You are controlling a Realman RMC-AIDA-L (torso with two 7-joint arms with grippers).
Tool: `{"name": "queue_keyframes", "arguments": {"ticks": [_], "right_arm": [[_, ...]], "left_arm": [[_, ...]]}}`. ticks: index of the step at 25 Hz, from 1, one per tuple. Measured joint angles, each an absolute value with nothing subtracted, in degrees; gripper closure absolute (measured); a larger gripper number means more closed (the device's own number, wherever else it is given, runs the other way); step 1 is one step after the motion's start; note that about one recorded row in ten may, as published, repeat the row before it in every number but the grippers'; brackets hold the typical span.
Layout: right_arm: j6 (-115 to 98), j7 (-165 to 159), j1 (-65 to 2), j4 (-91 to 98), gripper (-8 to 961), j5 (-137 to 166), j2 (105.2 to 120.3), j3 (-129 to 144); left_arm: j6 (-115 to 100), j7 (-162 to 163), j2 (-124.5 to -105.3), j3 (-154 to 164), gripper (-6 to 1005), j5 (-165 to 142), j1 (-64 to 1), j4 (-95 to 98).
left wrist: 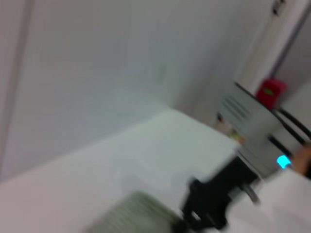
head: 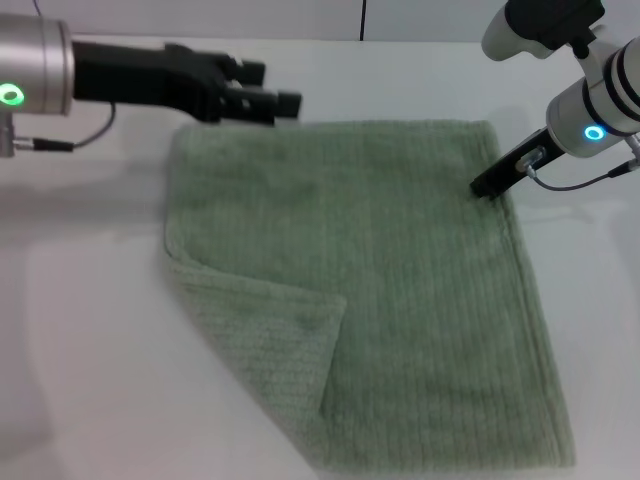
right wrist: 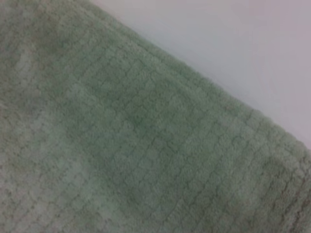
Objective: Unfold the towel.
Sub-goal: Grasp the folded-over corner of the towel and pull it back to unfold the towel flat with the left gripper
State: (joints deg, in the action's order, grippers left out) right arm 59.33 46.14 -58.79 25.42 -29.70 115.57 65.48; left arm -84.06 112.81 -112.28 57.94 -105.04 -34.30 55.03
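Towel (head: pixel 400 290) lies spread across the white desk (head: pixel 80 320) in front of me, mostly flat, but its near-left corner (head: pixel 275 350) is doubled back over the top face in a triangular flap — so I judge the unfolding nearly done, with that one flap left to turn out. My right tool (head: pixel 485 187) sits low at the far-right corner, tip on or just over the hem, probably to pin that side while the rest is pulled; I cannot tell from the head view whether its fingers are apart or together, and the right wrist view shows only ribbed terry and a strip of bare desk past the edge. My left tool (head: pixel 262 98) hovers just beyond the far-left edge, clear of the cloth, holding nothing, its fingers wide apart — free, I'd say, to come down for the folded corner.
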Motion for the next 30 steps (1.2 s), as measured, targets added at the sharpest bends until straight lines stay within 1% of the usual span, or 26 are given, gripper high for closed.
{"name": "queue_keyframes", "arguments": {"ticks": [1, 4, 5, 6, 10, 30], "right_arm": [[59.33, 46.15, -58.83, 25.45, 952, -29.70, 115.56, 65.47], [59.33, 46.22, -58.90, 25.47, 952, -29.70, 115.48, 65.47], [59.33, 46.22, -58.90, 25.47, 952, -29.70, 115.48, 65.47], [59.32, 46.22, -58.92, 25.49, 952, -29.70, 115.45, 65.47], [59.32, 46.48, -59.02, 25.54, 952, -29.70, 115.42, 65.47], [59.32, 47.00, -59.41, 25.17, 952, -29.71, 115.45, 65.47]], "left_arm": [[-84.98, 112.54, -112.51, 57.95, 190, -106.04, -34.57, 55.04], [-88.65, 110.85, -114.60, 58.02, 190, -111.11, -35.99, 55.02], [-88.65, 110.85, -114.60, 58.02, 190, -111.11, -35.99, 55.02], [-89.46, 109.34, -116.28, 58.08, 190, -113.80, -36.51, 55.04], [-89.43, 106.67, -118.06, 59.49, 190, -116.30, -36.76, 54.73], [-82.49, 105.64, -118.43, 72.64, 189, -116.26, -38.73, 48.93]]}}
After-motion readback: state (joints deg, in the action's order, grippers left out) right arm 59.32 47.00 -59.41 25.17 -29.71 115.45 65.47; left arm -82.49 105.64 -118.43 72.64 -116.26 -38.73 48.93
